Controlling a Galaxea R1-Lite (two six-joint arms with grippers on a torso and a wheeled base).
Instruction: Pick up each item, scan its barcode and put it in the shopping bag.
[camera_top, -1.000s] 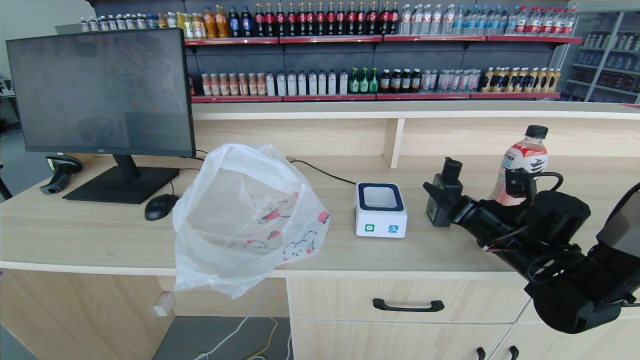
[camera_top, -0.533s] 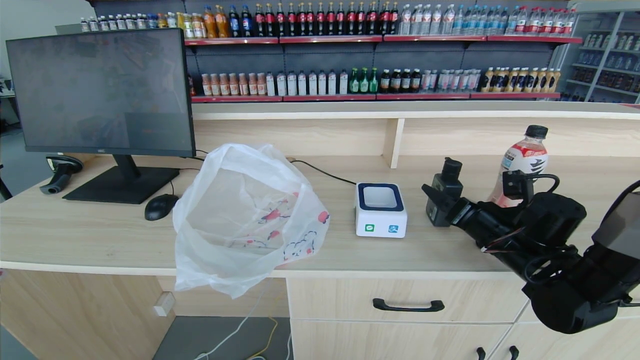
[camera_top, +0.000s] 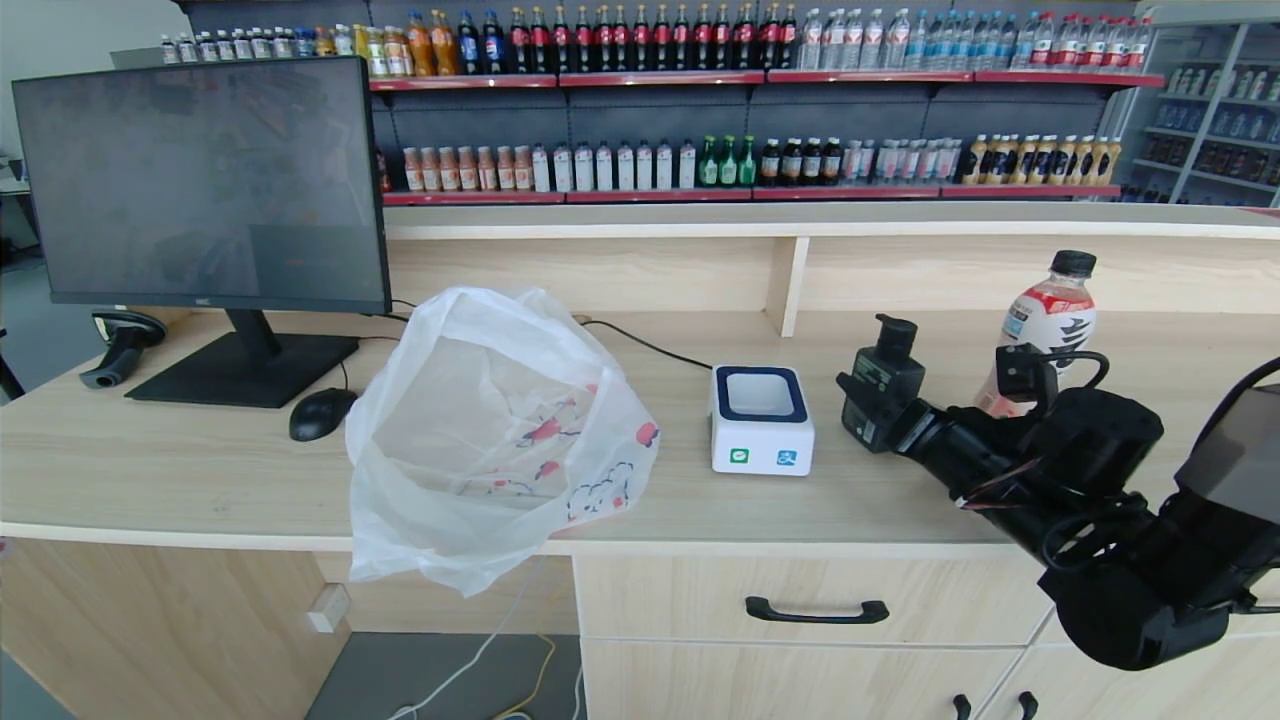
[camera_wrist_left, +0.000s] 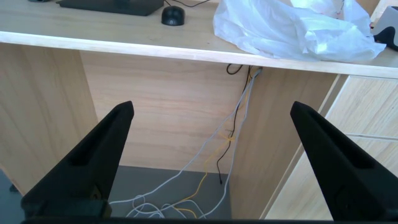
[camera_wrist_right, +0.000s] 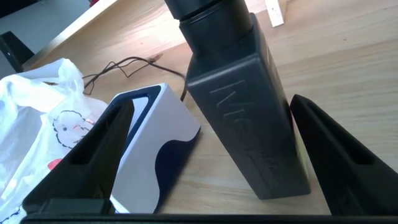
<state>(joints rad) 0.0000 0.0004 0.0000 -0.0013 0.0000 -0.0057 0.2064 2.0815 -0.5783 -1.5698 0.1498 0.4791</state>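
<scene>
Right gripper (camera_wrist_right: 211, 106) spreads wide, clamping nothing, astride the dark bottle (camera_top: 875, 395) at the scanner's (camera_top: 760, 420) three o'clock. The bottle sits nearer one finger, so closing off-centre could topple it. Shopping bag (camera_top: 490, 430) waits at the scanner's nine o'clock.

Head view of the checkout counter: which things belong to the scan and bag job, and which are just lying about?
For the job: dark bottle, drink bottle, scanner box, shopping bag.

Just lying about: monitor, mouse, shelf bottles.
</scene>
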